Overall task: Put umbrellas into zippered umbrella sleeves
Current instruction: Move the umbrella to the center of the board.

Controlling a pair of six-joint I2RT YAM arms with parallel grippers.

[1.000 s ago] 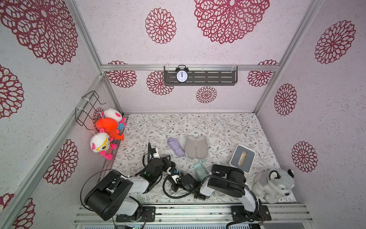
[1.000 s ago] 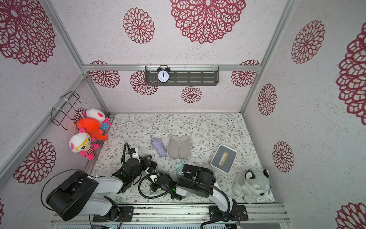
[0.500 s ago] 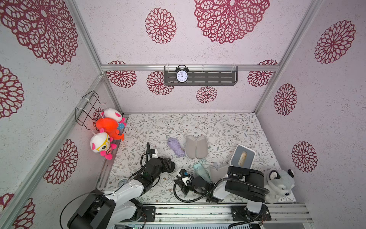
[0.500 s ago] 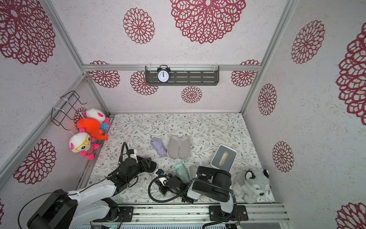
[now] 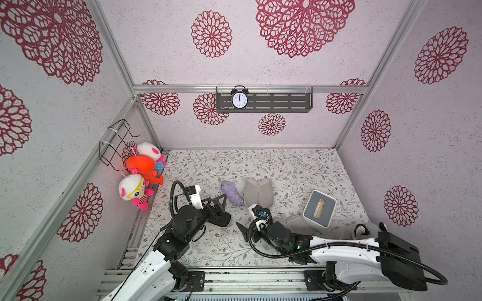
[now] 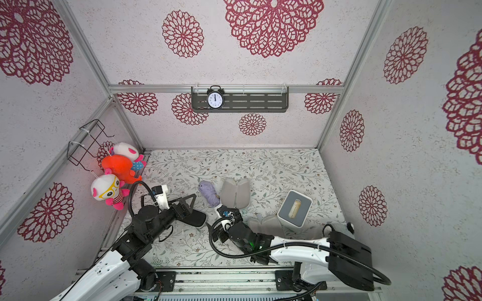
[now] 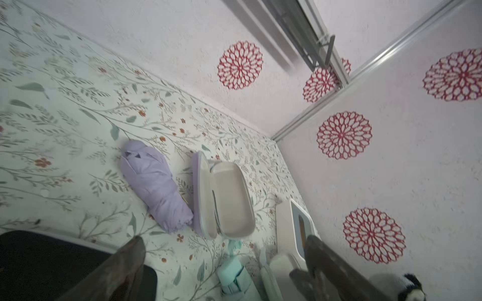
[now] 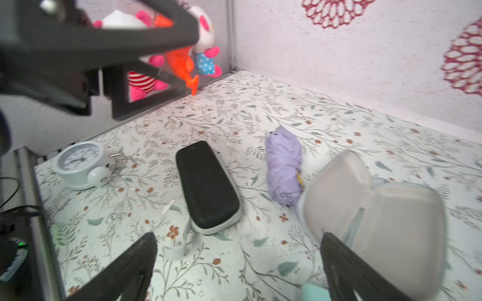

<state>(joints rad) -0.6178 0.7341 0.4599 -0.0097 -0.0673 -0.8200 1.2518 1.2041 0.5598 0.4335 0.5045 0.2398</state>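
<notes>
Showing the black sleeve (image 8: 206,185) lying closed and flat on the floral mat (image 5: 287,166), with nothing gripping it. Hovering over one end of the black sleeve with the left gripper (image 7: 224,238), fingers (image 7: 125,260) spread wide apart, clamping nothing and hanging clear of the shell. Pointing the right gripper (image 8: 238,235) at the black sleeve's opposite end, near it yet not touching, claw likewise standing wide and closing on nothing. Finding the lilac umbrella (image 5: 232,194) near the black sleeve, off one long side and apart from it, lying as a folded bundle on its side. Finding the lilac sleeve (image 7: 227,198) just past that umbrella, on the side away from the black sleeve, gaping open with pale lining up, rim just beside the bundle. Catching the mint umbrella (image 7: 233,278) in the left wrist view, beyond the black sleeve's end nearest the right gripper, lying beside a third sleeve (image 5: 296,224), also open; not managing to tell that shell's outer colour.
</notes>
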